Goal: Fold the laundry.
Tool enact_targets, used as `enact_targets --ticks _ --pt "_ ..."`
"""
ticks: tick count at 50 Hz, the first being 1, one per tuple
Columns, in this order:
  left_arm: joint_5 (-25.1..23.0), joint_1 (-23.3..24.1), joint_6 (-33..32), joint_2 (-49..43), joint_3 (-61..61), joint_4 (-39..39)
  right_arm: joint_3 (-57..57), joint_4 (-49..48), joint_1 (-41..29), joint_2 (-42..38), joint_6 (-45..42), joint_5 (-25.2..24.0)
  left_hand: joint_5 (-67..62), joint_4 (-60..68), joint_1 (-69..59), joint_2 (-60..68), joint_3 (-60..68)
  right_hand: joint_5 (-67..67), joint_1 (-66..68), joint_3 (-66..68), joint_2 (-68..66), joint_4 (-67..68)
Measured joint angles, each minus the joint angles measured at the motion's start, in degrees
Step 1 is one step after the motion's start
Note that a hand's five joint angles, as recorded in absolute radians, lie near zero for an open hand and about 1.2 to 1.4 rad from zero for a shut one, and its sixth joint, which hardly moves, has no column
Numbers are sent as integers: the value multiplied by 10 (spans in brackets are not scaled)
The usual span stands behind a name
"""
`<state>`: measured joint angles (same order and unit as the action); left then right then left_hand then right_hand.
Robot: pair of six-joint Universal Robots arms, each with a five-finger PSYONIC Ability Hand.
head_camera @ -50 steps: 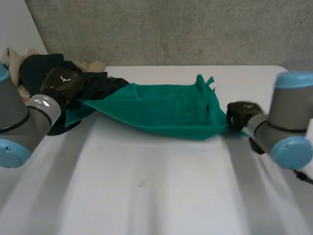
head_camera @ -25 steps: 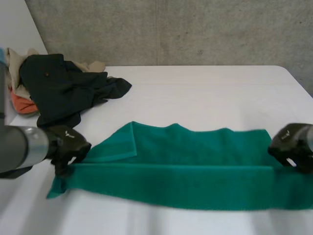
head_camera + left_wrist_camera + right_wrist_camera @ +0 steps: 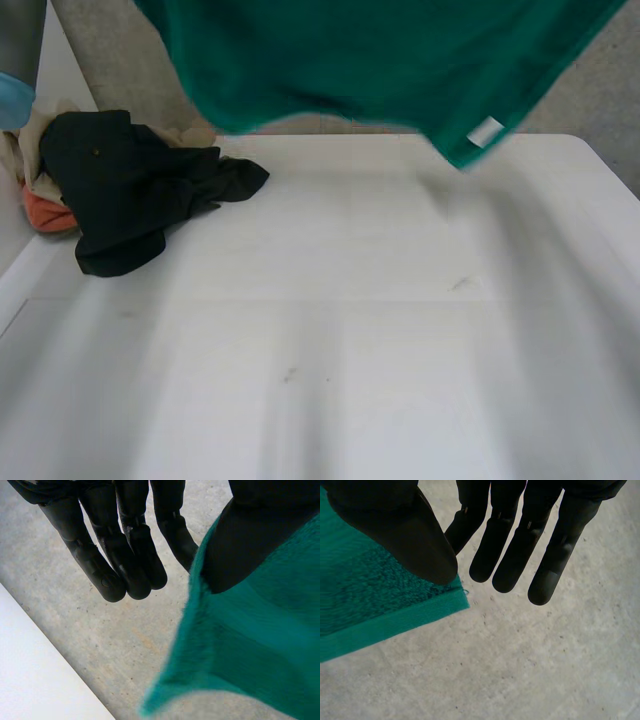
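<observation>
Over at the left of the white surface (image 3: pixel 380 330) sits a heap of laundry, a black garment (image 3: pixel 130 180) slumped over an orange piece (image 3: pixel 45 212). Above, the green towel (image 3: pixel 380 60) hangs spread in the air, clear of the surface, with a white label (image 3: pixel 487 131) at its lower edge. Left hand (image 3: pixel 250 530): thumb clamped on the towel's edge, fingers straight. Right hand (image 3: pixel 395 525): thumb pinning a hemmed corner, fingers straight too.
</observation>
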<state>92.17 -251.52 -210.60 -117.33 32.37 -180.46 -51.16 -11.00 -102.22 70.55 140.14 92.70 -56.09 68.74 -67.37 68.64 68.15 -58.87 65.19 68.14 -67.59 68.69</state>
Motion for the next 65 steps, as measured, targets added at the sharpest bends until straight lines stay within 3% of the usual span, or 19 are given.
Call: enact_targets --ticks 18,26,34,39,45,49,58,65 --pt "-26 -6 -2 -15 275 -24 -146 104 8 -54 -8 -52 0 0 0 0 0 0 0 0 0 0" --pt "-50 8 -19 8 440 -4 -250 210 47 -58 -65 -77 0 0 0 0 0 0 0 0 0 0" --pt "-37 39 -85 124 619 133 -362 428 122 36 -232 -103 0 0 0 0 0 0 0 0 0 0" --pt "-15 56 -101 157 659 223 -380 484 151 61 -280 -115 0 0 0 0 0 0 0 0 0 0" --pt "1 65 -101 136 637 259 -371 462 152 46 -268 -121 0 0 0 0 0 0 0 0 0 0" --pt "10 66 -98 63 546 245 -343 388 125 1 -221 -120 0 0 0 0 0 0 0 0 0 0" --pt "21 61 -136 -103 307 150 -267 183 66 -87 -109 -108 0 0 0 0 0 0 0 0 0 0" --pt "41 57 -188 -236 110 92 -185 17 27 -180 -78 -78 0 0 0 0 0 0 0 0 0 0"
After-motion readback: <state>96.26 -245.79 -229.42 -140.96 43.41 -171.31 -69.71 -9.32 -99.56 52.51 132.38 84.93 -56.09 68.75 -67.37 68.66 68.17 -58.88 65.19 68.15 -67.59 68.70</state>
